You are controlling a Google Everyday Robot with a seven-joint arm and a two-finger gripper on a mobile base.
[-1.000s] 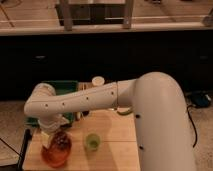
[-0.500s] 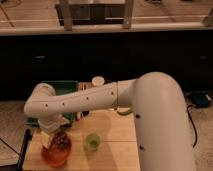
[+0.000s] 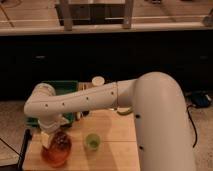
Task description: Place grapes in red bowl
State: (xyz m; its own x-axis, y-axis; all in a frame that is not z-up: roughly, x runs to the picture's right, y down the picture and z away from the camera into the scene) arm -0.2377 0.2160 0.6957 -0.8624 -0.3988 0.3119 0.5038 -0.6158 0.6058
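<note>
The red bowl [image 3: 55, 152] sits at the front left of the wooden table [image 3: 112, 150]. The dark bumpy grapes [image 3: 62, 142] are over the bowl's inside, right under my gripper [image 3: 54, 136], which hangs down from the white arm above the bowl. Whether the grapes rest in the bowl or hang in the gripper cannot be told. The small green cup [image 3: 92, 141] stands to the right of the bowl, apart from it.
A dark green rectangular bin [image 3: 57, 90] sits at the back left behind my arm. A pale round-topped jar [image 3: 98, 81] stands behind the arm near the table's back. A dark counter runs along the back. A cable lies on the floor at right.
</note>
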